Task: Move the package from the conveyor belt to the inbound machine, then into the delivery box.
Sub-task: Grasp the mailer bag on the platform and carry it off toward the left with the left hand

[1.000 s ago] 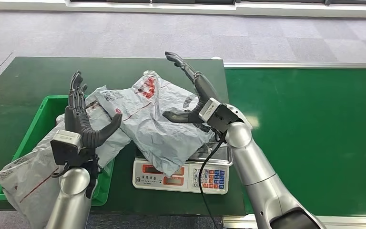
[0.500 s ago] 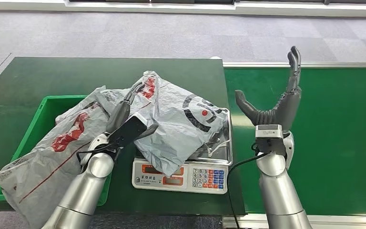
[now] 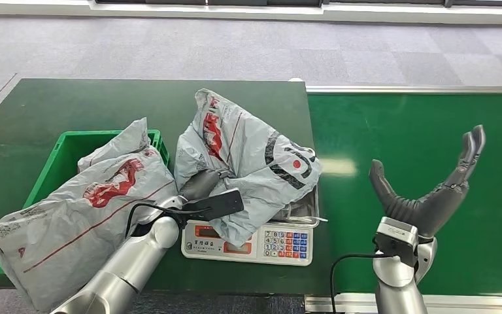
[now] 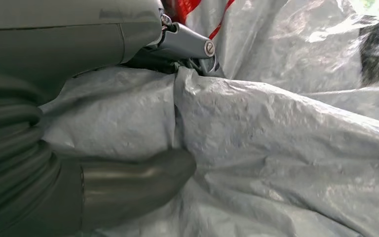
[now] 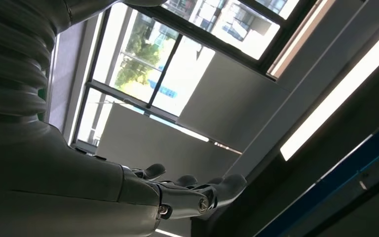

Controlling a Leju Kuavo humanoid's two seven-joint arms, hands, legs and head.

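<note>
A grey plastic package (image 3: 251, 160) with red and black print lies crumpled on the tray of the weighing scale (image 3: 248, 243). My left hand (image 3: 210, 194) reaches in from below and grips the package's lower left side. In the left wrist view the thumb (image 4: 133, 185) and fingers (image 4: 187, 44) pinch a fold of the package (image 4: 286, 148) between them. My right hand (image 3: 428, 193) is raised over the green conveyor belt (image 3: 392, 124), fingers spread and holding nothing. In the right wrist view this hand (image 5: 177, 197) points up at the ceiling.
The green delivery box (image 3: 62, 152) stands left of the scale on the dark green table (image 3: 104, 104). It holds grey packages (image 3: 85, 216) that spill over its near edge. The belt has a metal rail (image 3: 418, 89) along its far side.
The right hand swung right, away from the package to above the belt. The left hand came down from beside the box onto the package and took hold; the package shifted and bunched up.
</note>
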